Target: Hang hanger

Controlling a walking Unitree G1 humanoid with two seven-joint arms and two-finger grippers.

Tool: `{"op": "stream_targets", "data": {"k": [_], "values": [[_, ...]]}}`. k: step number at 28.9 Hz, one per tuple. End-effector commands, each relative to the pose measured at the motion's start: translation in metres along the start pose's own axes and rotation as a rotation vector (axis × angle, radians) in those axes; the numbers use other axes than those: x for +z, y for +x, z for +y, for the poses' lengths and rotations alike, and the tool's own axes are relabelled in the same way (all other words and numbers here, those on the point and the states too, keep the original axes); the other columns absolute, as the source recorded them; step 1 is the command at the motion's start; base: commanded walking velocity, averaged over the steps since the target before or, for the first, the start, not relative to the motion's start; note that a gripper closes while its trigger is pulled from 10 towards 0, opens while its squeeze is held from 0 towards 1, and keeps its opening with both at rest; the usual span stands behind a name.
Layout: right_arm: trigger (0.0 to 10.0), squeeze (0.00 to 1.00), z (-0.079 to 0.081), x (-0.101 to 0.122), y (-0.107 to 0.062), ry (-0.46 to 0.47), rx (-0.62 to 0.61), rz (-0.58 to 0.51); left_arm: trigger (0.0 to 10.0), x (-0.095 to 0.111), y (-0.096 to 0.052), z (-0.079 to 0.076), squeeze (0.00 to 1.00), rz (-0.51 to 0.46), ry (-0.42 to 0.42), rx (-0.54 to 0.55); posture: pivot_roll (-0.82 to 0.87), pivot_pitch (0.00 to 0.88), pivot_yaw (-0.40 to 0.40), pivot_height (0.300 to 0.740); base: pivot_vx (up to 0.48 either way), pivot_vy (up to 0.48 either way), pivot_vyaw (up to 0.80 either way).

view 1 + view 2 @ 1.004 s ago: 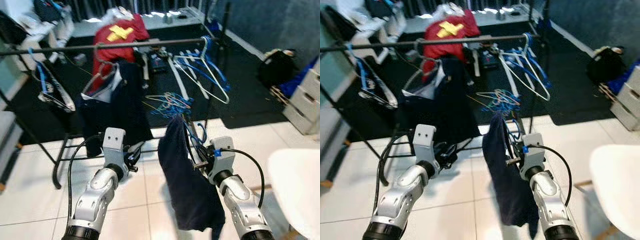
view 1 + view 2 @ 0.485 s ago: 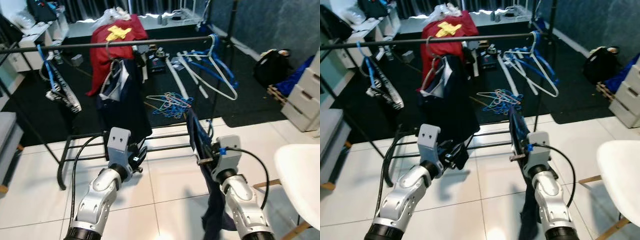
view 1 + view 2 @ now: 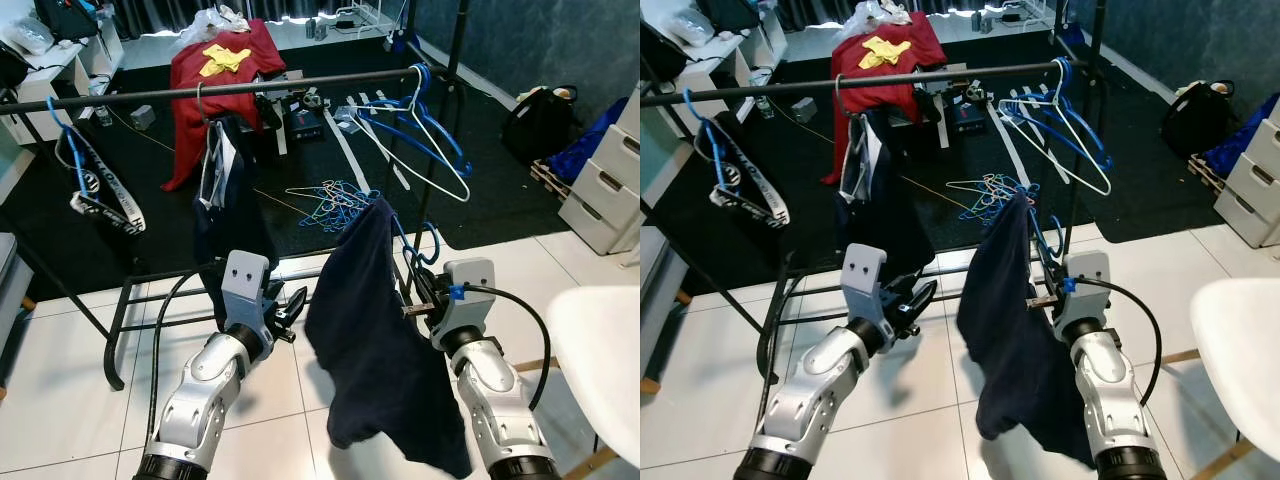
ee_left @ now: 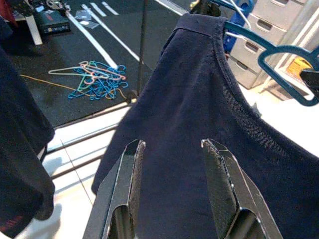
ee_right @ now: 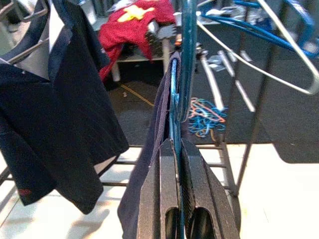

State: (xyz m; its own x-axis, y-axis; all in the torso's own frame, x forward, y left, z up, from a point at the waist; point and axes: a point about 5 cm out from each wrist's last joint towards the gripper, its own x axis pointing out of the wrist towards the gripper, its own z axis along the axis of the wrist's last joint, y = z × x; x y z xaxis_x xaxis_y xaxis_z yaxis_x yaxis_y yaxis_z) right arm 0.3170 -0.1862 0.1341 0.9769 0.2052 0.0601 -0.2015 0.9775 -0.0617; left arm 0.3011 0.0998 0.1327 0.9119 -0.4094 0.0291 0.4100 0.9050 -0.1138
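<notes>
A blue hanger carries a navy shirt that hangs low over the white tiles, in front of the rack. My right gripper is shut on the hanger's blue wire, seen edge-on between its fingers in the right wrist view. My left gripper stands open just left of the shirt, its fingers apart and pointing at the navy cloth without touching it. The black clothes rail runs across above and behind both grippers.
On the rail hang a dark shirt, blue and white hangers at its right end, and a strap at the left. A heap of hangers lies on the black mat. A white chair and drawers stand to the right.
The navy shirt has swung from edge-on to broadside and spread toward my left gripper. The camera has shifted a little. Both grippers keep their states.
</notes>
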Motion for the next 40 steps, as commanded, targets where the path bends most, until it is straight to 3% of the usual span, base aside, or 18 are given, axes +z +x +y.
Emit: {"op": "stream_targets", "data": {"k": [1,11,14,21,24,31,39,40], "values": [[10.0,0.00,0.005,0.012,0.004,0.018,0.036,-0.035,10.0,-0.002,-0.003,0.002,0.00,0.000,-0.012,0.006,-0.09,0.053,0.062,0.740,0.368,0.000,0.00],[10.0,0.00,-0.013,0.051,0.014,-0.053,0.050,-0.096,10.0,-0.003,-0.001,-0.002,0.00,-0.004,-0.017,-0.009,-0.09,0.042,0.062,0.740,0.362,0.000,0.00],[10.0,0.00,-0.023,0.080,0.021,-0.107,0.054,-0.132,10.0,-0.003,-0.001,-0.002,0.00,-0.005,-0.015,-0.017,-0.09,0.043,0.061,0.740,0.365,0.000,0.00],[10.0,0.00,-0.032,0.100,0.025,-0.119,0.074,-0.115,10.0,-0.002,0.000,-0.004,0.00,-0.008,-0.010,-0.026,-0.09,0.044,0.063,0.740,0.363,0.000,0.00],[10.0,0.00,-0.035,0.106,0.026,-0.066,0.103,-0.095,10.0,-0.002,0.000,-0.005,0.00,-0.008,-0.006,-0.034,-0.09,0.046,0.063,0.740,0.364,0.000,0.00],[10.0,0.00,-0.035,0.108,0.029,-0.043,0.188,-0.003,10.0,-0.002,0.001,-0.008,0.00,-0.004,0.000,-0.049,-0.09,0.049,0.066,0.740,0.364,0.000,0.00],[10.0,0.00,-0.039,0.106,0.031,-0.002,0.201,0.088,10.0,-0.002,0.000,-0.009,0.00,-0.003,0.011,-0.062,-0.09,0.051,0.065,0.740,0.361,0.000,0.00],[10.0,0.00,-0.033,0.106,0.030,-0.013,0.211,0.078,10.0,-0.001,-0.001,-0.010,0.00,-0.014,0.001,-0.069,-0.09,0.053,0.067,0.740,0.000,0.000,0.00]]}}
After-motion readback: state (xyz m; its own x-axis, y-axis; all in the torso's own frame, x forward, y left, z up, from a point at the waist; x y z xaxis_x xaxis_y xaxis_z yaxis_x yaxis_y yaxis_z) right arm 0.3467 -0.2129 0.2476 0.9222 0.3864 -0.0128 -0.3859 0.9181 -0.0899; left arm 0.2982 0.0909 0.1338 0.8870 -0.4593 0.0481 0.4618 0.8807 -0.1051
